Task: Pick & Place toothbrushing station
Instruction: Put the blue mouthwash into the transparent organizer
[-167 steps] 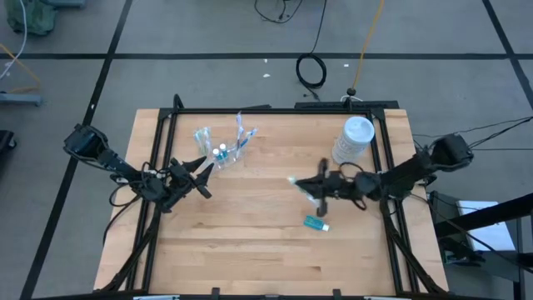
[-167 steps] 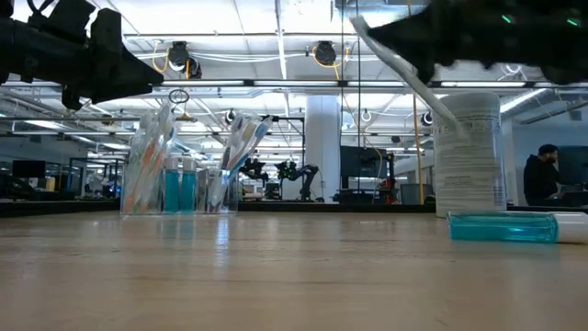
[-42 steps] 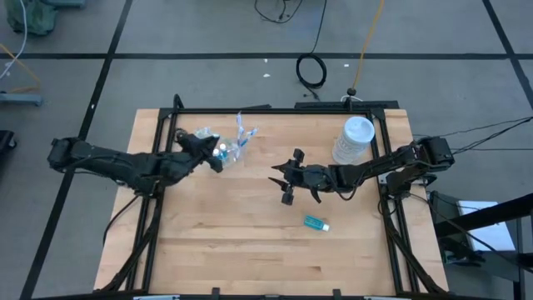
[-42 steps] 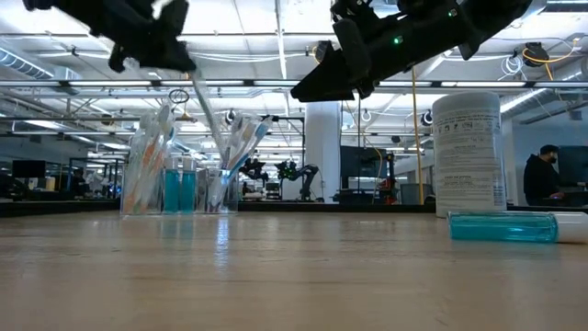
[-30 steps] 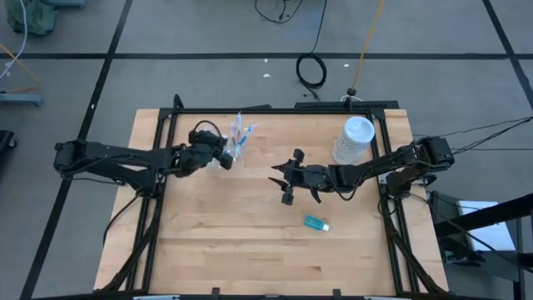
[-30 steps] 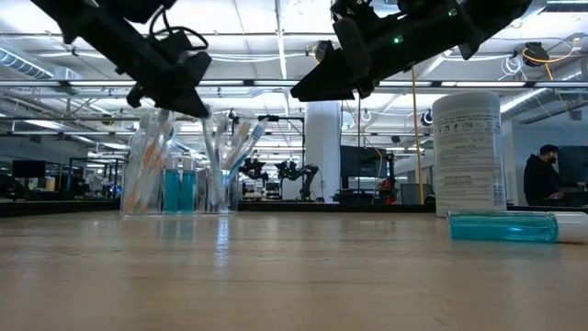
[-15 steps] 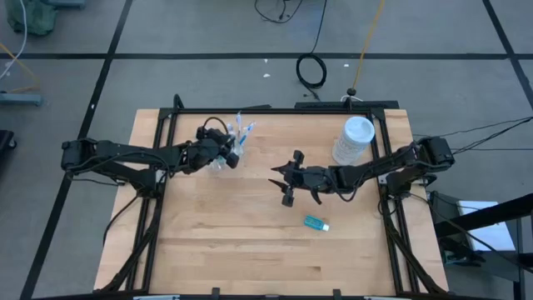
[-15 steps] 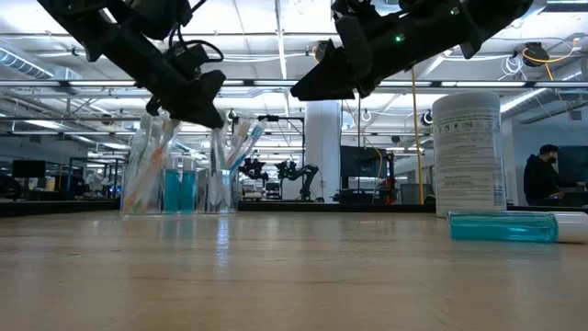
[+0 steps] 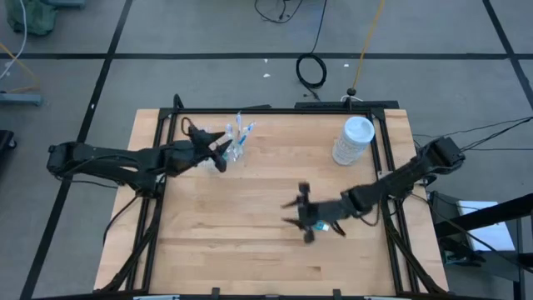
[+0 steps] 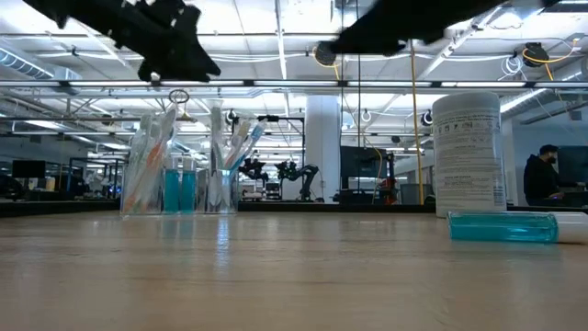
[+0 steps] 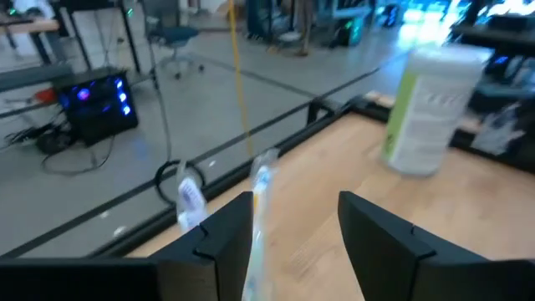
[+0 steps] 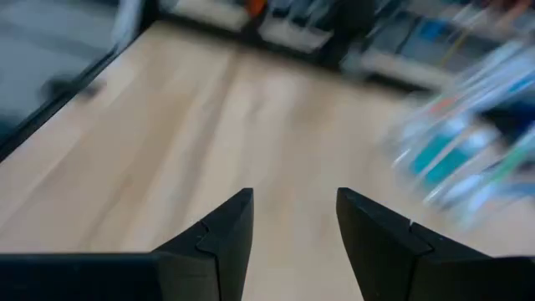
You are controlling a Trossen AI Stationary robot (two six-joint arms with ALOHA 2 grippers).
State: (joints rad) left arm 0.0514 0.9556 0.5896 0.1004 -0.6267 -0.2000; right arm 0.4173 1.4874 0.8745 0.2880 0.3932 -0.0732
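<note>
The clear cup [image 9: 236,142] stands at the table's far left with several pastel toothbrushes [image 10: 234,147] and teal tubes [image 10: 179,190] upright in it. My left gripper [image 9: 221,150] hovers open just above and left of the cup. In the left wrist view two toothbrush heads show just past the open fingers [image 11: 226,238]. Another teal tube [image 9: 321,225] with a white cap lies flat on the table [image 9: 250,250] at centre right. My right gripper [image 9: 300,223] hangs open above the table, just left of that tube, with nothing between its fingers [image 12: 217,234].
A tall white lidded container [image 9: 354,137] stands at the far right, clear of both arms. Black frame rails [image 9: 166,200] run along the table's left, right and far edges. Bare wood lies across the near half of the table.
My left gripper has let go of a toothbrush, which now stands in the cup. The gripper has risen and drawn back a little toward the left edge. My right gripper has swung from the table's middle toward the near edge, beside the lying teal tube.
</note>
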